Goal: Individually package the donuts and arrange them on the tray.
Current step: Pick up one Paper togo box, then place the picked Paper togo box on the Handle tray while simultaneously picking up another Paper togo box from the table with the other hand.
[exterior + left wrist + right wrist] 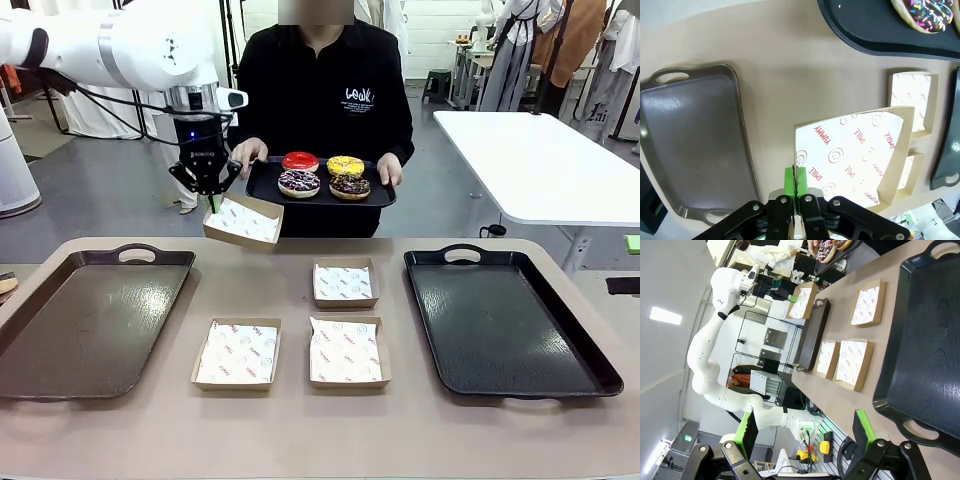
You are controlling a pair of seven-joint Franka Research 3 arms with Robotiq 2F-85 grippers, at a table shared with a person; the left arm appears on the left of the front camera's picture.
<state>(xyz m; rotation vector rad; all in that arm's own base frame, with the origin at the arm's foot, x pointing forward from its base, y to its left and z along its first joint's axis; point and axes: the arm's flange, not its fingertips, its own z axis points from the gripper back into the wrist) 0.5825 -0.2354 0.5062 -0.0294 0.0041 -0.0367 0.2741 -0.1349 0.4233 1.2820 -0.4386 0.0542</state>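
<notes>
Four donuts (323, 174) sit on the person's black tray (262, 186). Left gripper (211, 198) pinches a paper-lined box (243, 220) by its rim, aloft near that tray; right gripper (804, 426) gapes empty. Boxing step: next, likely a donut into that box.

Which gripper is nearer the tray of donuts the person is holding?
Left. The left gripper, shut on a paper-lined box, hangs beside the left end of the donut tray. The right gripper, open, sits far back on the robot's side, by the black tray.
</notes>
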